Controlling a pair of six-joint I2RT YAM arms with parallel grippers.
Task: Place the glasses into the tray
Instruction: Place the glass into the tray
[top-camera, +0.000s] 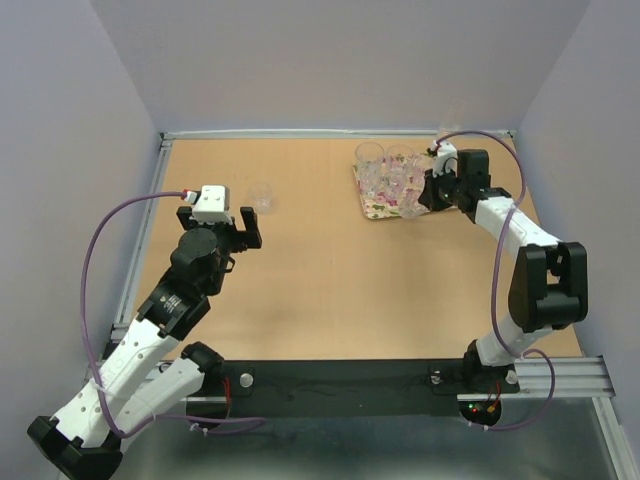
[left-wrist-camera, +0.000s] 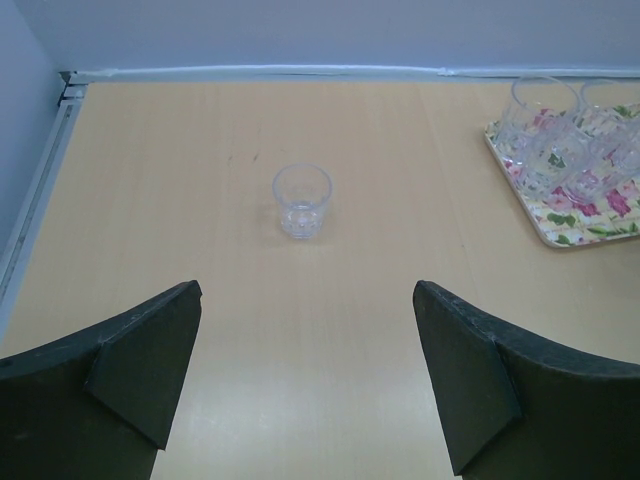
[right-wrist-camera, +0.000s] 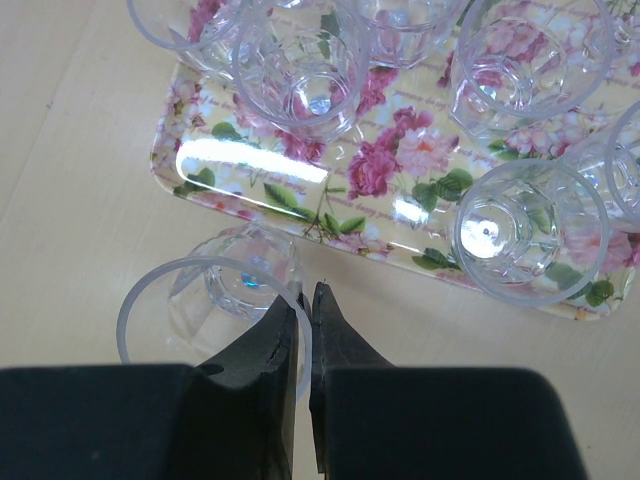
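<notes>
Pinching the rim of a glass (right-wrist-camera: 215, 300) at lower left, just off the floral tray (right-wrist-camera: 390, 160), the right claw (right-wrist-camera: 307, 292) is clamped tight; left claw (left-wrist-camera: 307, 290) gapes wide, lone tumbler (left-wrist-camera: 302, 200) mid-frame on the bench (left-wrist-camera: 420, 160).

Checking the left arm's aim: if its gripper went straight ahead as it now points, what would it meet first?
Probably the back wall, above and beyond the lone glass on the table, slightly left of centre between the fingers of the open left gripper. Nothing shows in between; depth is unclear.

left: bare table (left-wrist-camera: 330, 330) all round lone glass (left-wrist-camera: 302, 200) | tray (right-wrist-camera: 400, 165): packed glasses (right-wrist-camera: 525, 230) (one bare patch)
</notes>
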